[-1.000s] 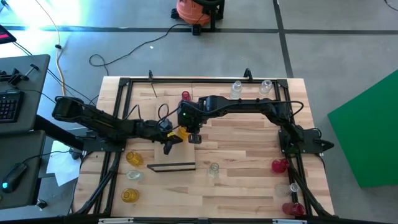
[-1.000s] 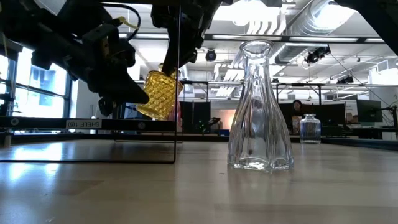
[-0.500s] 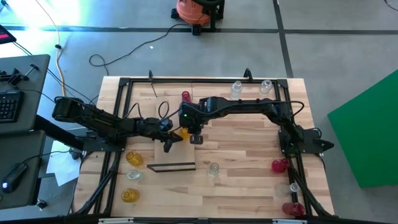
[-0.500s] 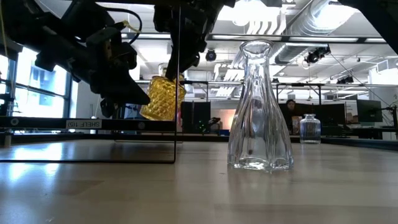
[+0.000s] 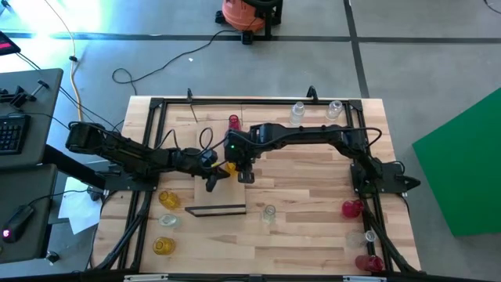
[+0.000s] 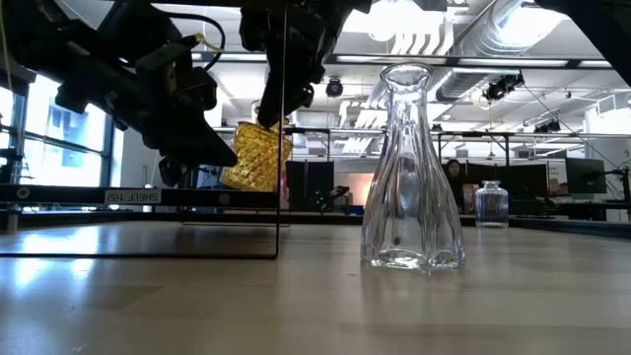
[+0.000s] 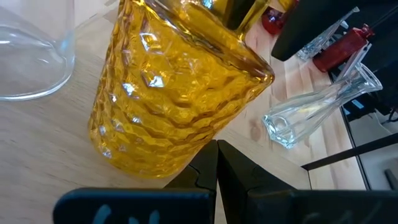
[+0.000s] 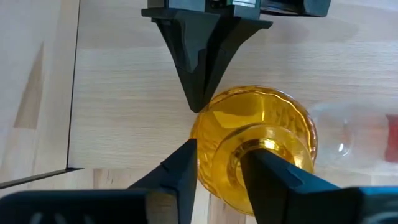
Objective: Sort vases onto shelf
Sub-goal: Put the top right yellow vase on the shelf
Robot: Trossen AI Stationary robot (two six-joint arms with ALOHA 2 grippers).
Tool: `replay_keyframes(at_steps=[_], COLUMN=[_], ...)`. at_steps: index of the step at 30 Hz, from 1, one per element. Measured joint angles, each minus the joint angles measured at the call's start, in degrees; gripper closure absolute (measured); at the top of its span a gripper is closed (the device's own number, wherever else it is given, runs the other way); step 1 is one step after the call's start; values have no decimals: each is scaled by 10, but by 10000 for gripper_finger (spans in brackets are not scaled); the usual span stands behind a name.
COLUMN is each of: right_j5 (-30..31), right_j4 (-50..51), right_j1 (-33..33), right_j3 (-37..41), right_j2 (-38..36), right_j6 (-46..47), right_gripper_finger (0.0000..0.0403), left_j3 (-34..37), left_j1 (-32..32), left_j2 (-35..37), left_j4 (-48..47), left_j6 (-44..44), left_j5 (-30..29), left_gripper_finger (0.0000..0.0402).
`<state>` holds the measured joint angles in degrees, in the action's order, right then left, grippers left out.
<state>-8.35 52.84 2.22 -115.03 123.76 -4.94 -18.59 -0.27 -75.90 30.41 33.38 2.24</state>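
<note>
Risk: toppling. Right hand [image 8: 217,177], fingers parted astride the neck of the amber vase [image 8: 255,146], has let go; left hand [image 8: 199,102], closed, touches its body above the shelf [image 5: 205,168]. Upright vase could get knocked over.

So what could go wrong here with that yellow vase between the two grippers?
1. The yellow vase stands about upright on the shelf. The right gripper has its fingers spread around the neck, so it could slip or drop.
2. The left gripper is shut, only its tip against the vase's side; a push might tip it over.
3. A clear vase stands close by and could get knocked.
</note>
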Motion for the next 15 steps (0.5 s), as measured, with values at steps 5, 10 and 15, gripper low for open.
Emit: replay_keyframes(at_steps=[5, 10, 15], right_j5=[2, 2, -2], right_j4=[9, 13, 20], right_j1=[0, 0, 0], right_j3=[-13, -17, -19], right_j2=[3, 3, 3], right_j6=[6, 15, 26], right_gripper_finger=[284, 284, 284], left_j3=[0, 0, 0], left_j1=[0, 0, 0], left_j2=[0, 0, 0], left_j4=[0, 3, 9], left_j6=[-6, -6, -6], left_j5=[-2, -3, -2], left_gripper_finger=[401, 401, 401])
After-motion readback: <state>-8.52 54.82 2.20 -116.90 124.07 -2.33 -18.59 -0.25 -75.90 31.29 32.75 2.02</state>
